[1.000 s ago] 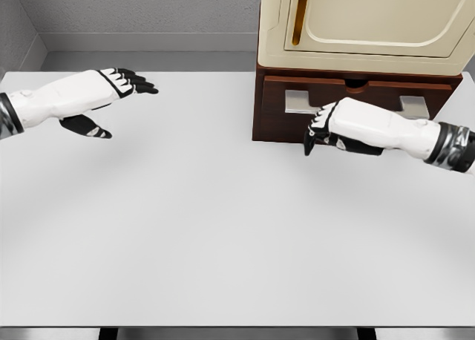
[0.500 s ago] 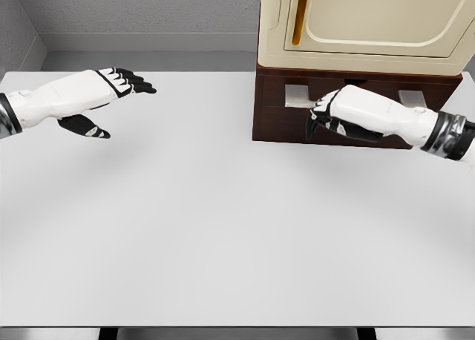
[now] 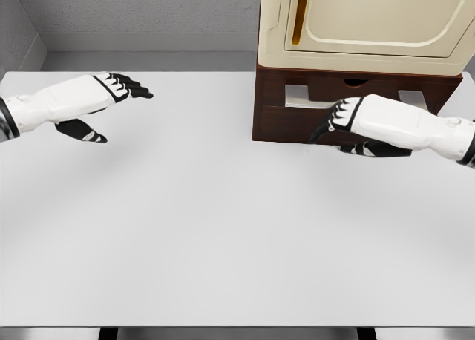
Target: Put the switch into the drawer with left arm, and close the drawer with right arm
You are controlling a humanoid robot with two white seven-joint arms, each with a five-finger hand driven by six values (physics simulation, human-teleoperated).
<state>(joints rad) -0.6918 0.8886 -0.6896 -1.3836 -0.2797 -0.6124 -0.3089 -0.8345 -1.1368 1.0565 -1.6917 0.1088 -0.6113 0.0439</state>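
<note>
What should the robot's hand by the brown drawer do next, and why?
Probably draw the right hand back from the drawer. The drawer front looks flush with the cabinet, so pushing seems finished, and the left hand hangs open, holding nothing.

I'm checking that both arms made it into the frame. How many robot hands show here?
2. The left hand hovers over the table's far left, fingers open. The right hand is at the brown drawer front under the cream cabinet.
</note>
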